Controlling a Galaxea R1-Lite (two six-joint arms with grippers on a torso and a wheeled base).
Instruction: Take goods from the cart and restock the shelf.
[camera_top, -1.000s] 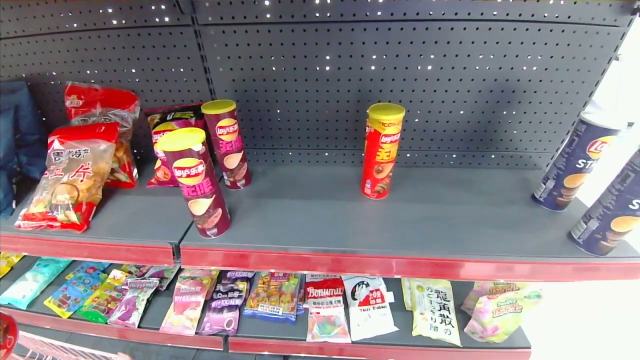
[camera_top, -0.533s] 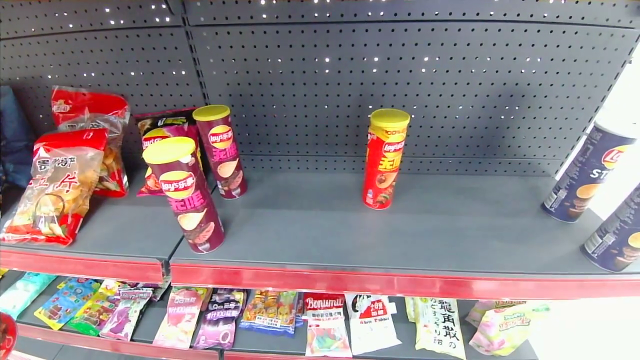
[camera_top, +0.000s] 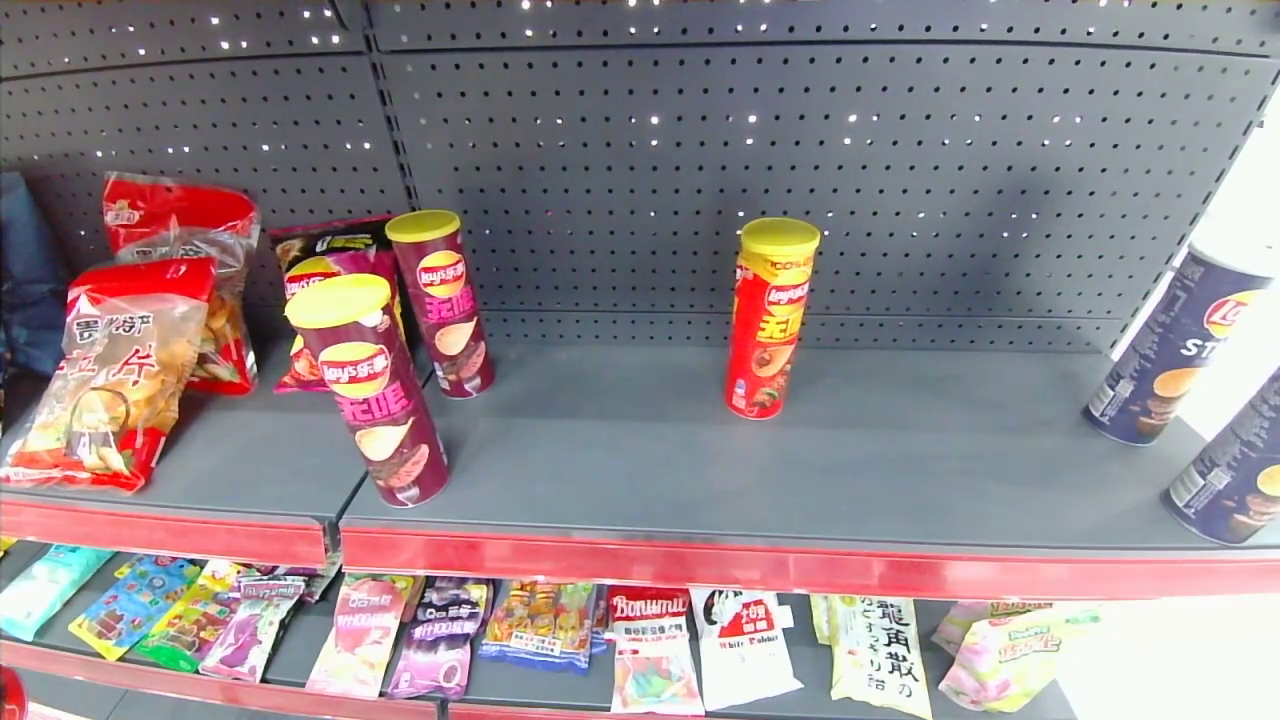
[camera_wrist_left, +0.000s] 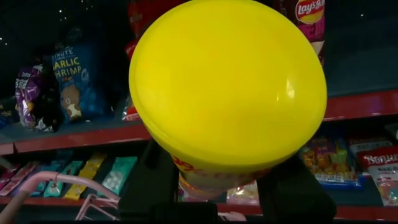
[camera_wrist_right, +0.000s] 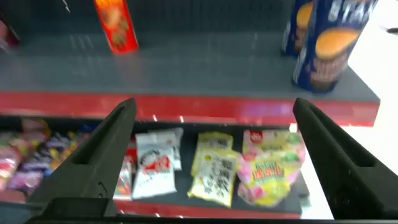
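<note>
Nothing on the shelves moved; left hand (camera_wrist_left: 221, 186) grips can (camera_wrist_left: 227, 87), lid camera-ward

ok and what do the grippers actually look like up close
Both are plain and dark. The right gripper has two matte black fingers, broad at the base and tapering like wedges to narrow tips. The left gripper has similar black fingers, partly hidden behind a yellow-lidded can. No cables or markings are visible on either.
</note>
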